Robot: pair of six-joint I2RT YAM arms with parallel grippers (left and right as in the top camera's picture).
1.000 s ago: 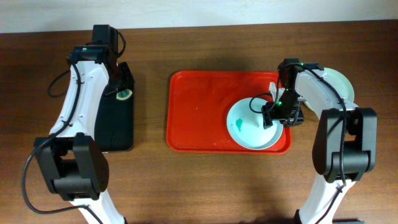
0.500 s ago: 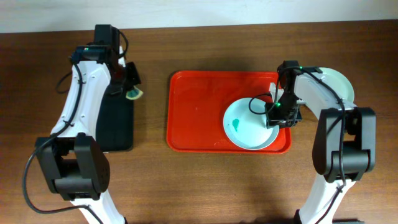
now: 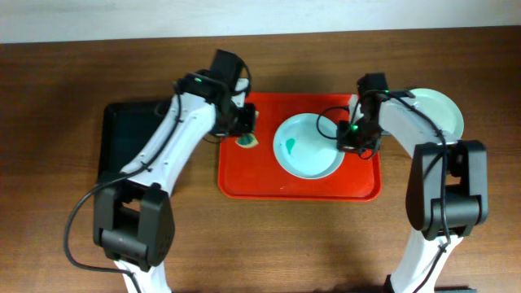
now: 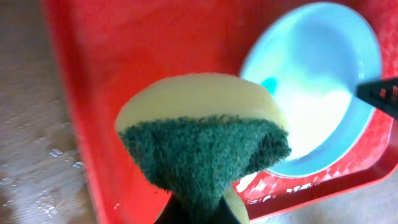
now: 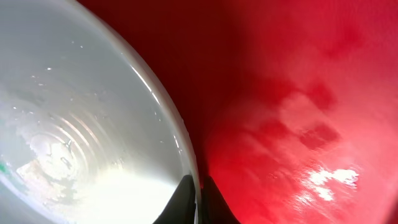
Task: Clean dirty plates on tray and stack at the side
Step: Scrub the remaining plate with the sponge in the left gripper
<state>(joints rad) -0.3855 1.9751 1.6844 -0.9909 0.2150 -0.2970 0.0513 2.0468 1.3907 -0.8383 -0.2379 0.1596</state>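
A pale-mint plate [image 3: 308, 146] with a small teal smudge [image 3: 287, 146] lies on the red tray [image 3: 244, 183], right of its middle. My right gripper [image 3: 352, 134] is shut on that plate's right rim; in the right wrist view its fingertips [image 5: 198, 199] pinch the rim of the plate [image 5: 81, 124] over the tray [image 5: 298, 93]. My left gripper [image 3: 244, 130] hovers over the tray's left part, shut on a yellow-and-green sponge [image 4: 205, 137], green side facing the camera. Its jaw tips show at the bottom edge of the left wrist view, pinching the sponge. A second plate [image 3: 440, 106] rests on the table right of the tray.
A black rectangular tray [image 3: 122, 138] lies on the wooden table at the left, partly under my left arm. The table's back edge meets a light wall. Small wet spots show on the red tray's floor.
My left arm swung right from the black tray to over the red tray, carrying the sponge. My right gripper closed on the plate's rim, and the plate shifted left and back.
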